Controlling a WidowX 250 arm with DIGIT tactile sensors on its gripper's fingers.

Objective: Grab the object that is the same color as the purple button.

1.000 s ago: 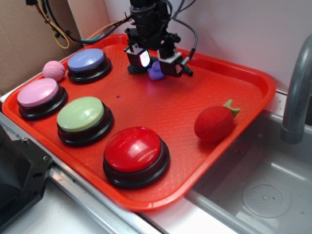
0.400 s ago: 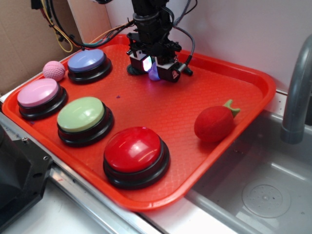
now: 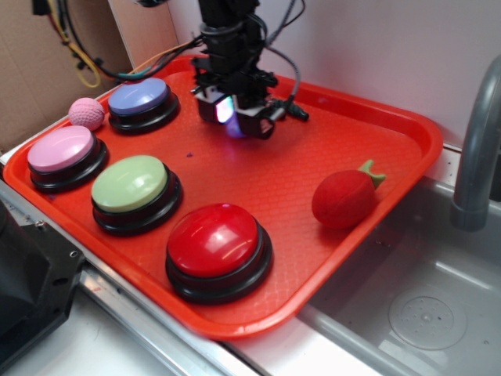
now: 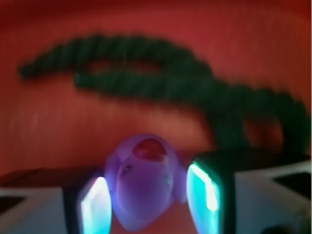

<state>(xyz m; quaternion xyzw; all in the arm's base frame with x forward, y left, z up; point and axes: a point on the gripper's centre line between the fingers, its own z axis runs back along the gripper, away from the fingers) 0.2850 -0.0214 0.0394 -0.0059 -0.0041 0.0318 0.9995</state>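
The object, a tiny purple duck (image 4: pixel 141 183) with an orange beak, sits between my gripper's (image 4: pixel 146 200) two glowing pads. The left pad (image 4: pixel 95 204) lies against its side and the right pad (image 4: pixel 202 190) meets its wing. In the exterior view my gripper (image 3: pixel 232 117) stands at the back of the red tray (image 3: pixel 376 141). Only a purple sliver of the duck (image 3: pixel 233 129) shows under its fingers. The purple button (image 3: pixel 138 96), a lavender dome on a black base, stands to its left, apart from it.
On the tray are a pink button (image 3: pixel 61 149), a green button (image 3: pixel 130 182), a red button (image 3: pixel 213 240) and a red strawberry toy (image 3: pixel 344 198). A pink ball (image 3: pixel 86 113) lies beside the purple button. A dark green twisted rope lies behind the gripper. A faucet (image 3: pixel 479 141) and sink (image 3: pixel 423 313) stand to the right.
The fingers have closed in on the duck, which showed clearly between them a second ago. The gripper has shifted slightly left with the duck between its pads.
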